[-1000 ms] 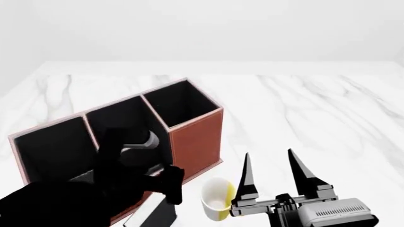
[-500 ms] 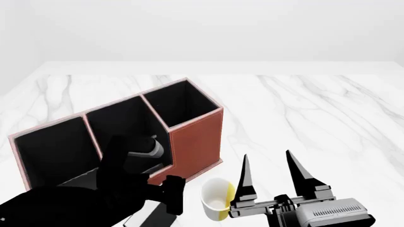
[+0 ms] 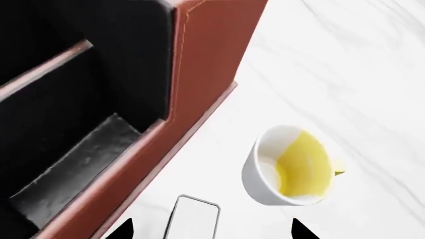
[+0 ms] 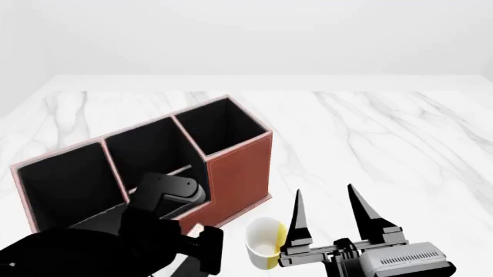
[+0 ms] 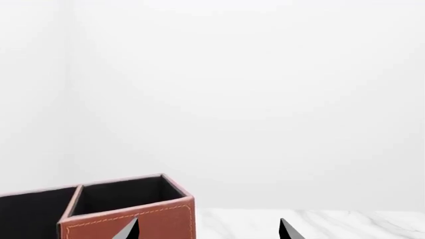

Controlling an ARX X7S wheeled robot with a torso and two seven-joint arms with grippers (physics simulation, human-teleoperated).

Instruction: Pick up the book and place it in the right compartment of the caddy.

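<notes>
Book (image 3: 193, 220), in the left wrist view, stands on its edge on the marble table (image 3: 359, 59) just beside the caddy (image 3: 199, 74), white page edges showing. The left gripper (image 3: 211, 230) shows only two dark fingertips, set wide apart on either side of the book and touching nothing, so the grasp is not yet made. A white mug with a yellow inside (image 3: 292, 167) lies tipped near the book.

In the head view, the left arm (image 4: 115, 236) hangs low in front of the caddy (image 4: 239, 167) and hides the book. The right compartment (image 4: 219, 127) is empty, so picking, lifting and placing all appear to remain. The right gripper (image 4: 331, 216) is spread wide beside the mug (image 4: 266, 242), holding nothing. Against the earlier head pictures, the left wrist has sunk lower and swung toward the table; the right gripper, mug and caddy sit as before.

In the right wrist view, two fingertips stand apart with nothing between them, and the caddy's tall end (image 5: 126, 209) is ahead.
</notes>
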